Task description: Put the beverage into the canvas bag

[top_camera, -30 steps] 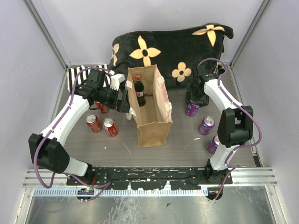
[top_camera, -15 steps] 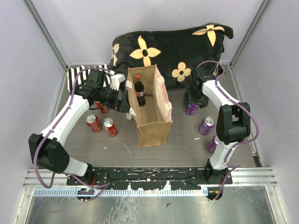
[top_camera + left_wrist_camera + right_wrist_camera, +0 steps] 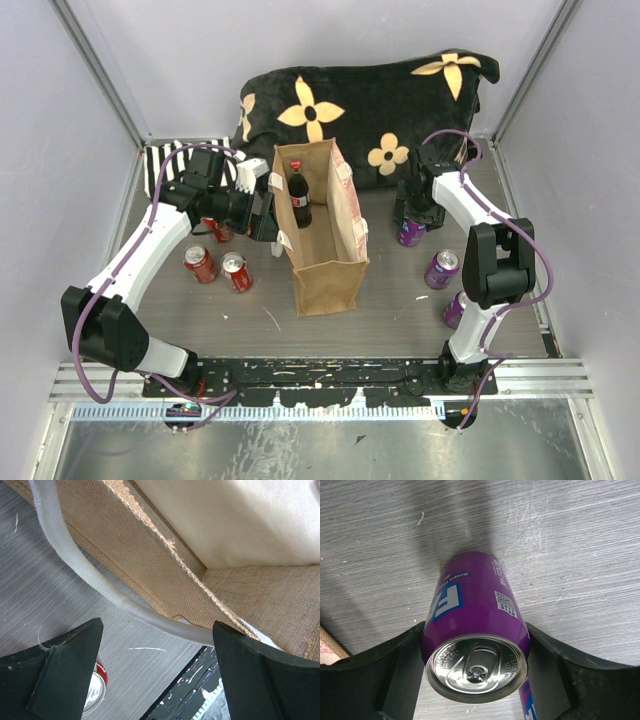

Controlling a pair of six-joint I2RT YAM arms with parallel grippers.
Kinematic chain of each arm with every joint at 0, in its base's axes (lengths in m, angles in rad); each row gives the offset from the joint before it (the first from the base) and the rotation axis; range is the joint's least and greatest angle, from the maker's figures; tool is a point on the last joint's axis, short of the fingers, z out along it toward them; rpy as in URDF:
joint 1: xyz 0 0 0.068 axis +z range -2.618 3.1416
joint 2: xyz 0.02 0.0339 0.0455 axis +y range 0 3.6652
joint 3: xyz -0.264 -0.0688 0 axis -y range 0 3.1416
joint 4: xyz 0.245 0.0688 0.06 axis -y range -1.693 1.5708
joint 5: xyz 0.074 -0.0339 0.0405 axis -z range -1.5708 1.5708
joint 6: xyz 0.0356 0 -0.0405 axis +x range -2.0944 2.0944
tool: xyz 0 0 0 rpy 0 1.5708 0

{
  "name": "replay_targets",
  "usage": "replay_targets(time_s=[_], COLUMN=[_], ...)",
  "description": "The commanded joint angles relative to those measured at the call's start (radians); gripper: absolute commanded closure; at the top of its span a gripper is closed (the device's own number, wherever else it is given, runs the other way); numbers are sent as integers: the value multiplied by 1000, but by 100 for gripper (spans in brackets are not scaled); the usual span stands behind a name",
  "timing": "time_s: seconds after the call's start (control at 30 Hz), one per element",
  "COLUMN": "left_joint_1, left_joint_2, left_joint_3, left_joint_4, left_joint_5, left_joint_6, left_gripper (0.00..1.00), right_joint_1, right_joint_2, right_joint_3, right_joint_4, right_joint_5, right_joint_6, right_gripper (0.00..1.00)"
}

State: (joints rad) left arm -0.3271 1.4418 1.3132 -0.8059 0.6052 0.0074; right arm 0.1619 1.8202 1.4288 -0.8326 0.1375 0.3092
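Note:
The tan canvas bag (image 3: 322,245) stands upright at the table's middle, open at the top, with a cola bottle (image 3: 298,196) inside. My right gripper (image 3: 411,214) is closing on an upright purple can (image 3: 410,233) that stands on the table right of the bag. In the right wrist view the can (image 3: 472,615) fills the gap and both fingers are at its sides. My left gripper (image 3: 263,216) is open beside the bag's left wall. In the left wrist view the cream handle strap (image 3: 85,577) and the burlap wall (image 3: 145,565) lie just beyond its spread fingers (image 3: 62,672).
Two more purple cans (image 3: 441,268) (image 3: 456,310) are near the right arm. Three red cans (image 3: 200,264) (image 3: 237,271) (image 3: 218,231) are left of the bag; one shows in the left wrist view (image 3: 94,692). A black flowered cushion (image 3: 370,100) lies behind, a striped cloth (image 3: 165,160) at back left.

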Motion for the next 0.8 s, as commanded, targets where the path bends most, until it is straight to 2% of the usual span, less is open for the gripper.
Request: replay_targets(time_s=[0.0, 0.03, 0.07, 0.1, 0.17, 0.4, 0.53, 0.7, 0.77], left_joint_1=[4, 5, 5, 4, 4, 5, 5, 5, 5], left_joint_2=[-2, -1, -3, -4, -6, -7, -5, -4, -6], left_joint_3=[26, 25, 24, 24, 24, 23, 22, 21, 23], left_joint_4=[10, 10, 10, 10, 8, 10, 14, 14, 14], left_joint_5=[27, 27, 27, 26, 27, 25, 25, 27, 25], left_joint_6=[17, 17, 18, 17, 19, 22, 20, 18, 17], left_gripper=[2, 2, 2, 2, 2, 2, 2, 2, 2], right_joint_1=[5, 5, 4, 4, 6, 47, 105, 237, 292], right_joint_2=[-23, -25, -28, -32, -47, -78, -50, 54, 81], right_joint_3=[35, 36, 40, 47, 69, 339, 599, 971, 1074], right_joint_4=[15, 15, 12, 9, -6, -131, -228, -330, -335], right_joint_5=[22, 23, 24, 24, 33, 63, 70, 128, 136], right_joint_6=[11, 11, 12, 14, 15, 11, 13, 14, 13], right_gripper=[31, 42, 63, 77, 97, 99, 99, 99, 99])
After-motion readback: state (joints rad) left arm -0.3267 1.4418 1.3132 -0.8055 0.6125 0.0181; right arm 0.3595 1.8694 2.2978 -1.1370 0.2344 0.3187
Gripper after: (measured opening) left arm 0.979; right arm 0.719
